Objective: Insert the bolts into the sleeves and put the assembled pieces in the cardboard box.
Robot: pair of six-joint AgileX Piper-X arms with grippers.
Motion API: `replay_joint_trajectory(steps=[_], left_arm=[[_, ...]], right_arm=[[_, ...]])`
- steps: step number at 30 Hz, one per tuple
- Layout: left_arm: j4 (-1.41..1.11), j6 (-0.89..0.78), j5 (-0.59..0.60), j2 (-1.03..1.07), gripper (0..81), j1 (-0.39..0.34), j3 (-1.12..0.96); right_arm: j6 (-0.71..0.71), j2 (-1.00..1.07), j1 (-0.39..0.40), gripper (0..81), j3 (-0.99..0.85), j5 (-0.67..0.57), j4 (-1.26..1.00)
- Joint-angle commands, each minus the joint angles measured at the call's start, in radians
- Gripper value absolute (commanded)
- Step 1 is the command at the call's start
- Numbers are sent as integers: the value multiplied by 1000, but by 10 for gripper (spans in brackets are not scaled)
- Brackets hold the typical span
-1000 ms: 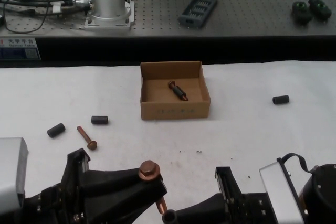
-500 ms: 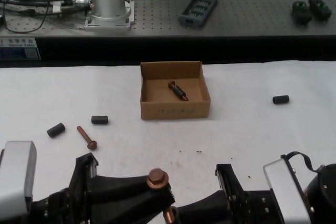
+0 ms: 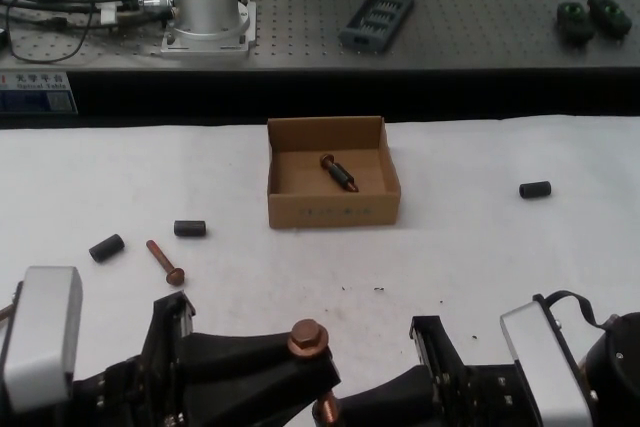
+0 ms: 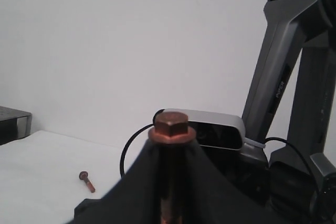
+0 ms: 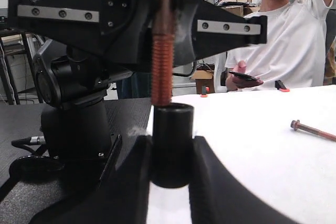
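While L claw grips bolt, tip at sleeve held by R claw.

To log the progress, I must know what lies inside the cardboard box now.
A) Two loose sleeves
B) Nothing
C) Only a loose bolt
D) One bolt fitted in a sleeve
D: the cardboard box holds one assembled piece, with a copper head at one end and a dark body.
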Motion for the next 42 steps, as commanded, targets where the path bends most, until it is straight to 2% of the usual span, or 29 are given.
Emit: replay_joint_trajectory(steps=[1, 13, 42], left_arm=[[4, -11, 27, 20, 6, -5, -11], [-21, 8, 55, 31, 6, -5, -15], [-19, 55, 30, -30, 6, -5, 20]], right_arm=[[10, -3, 3, 66, -7, -9, -50], [10, -3, 3, 66, -7, -20, -55], [10, -3, 3, 66, -6, -20, -55]])
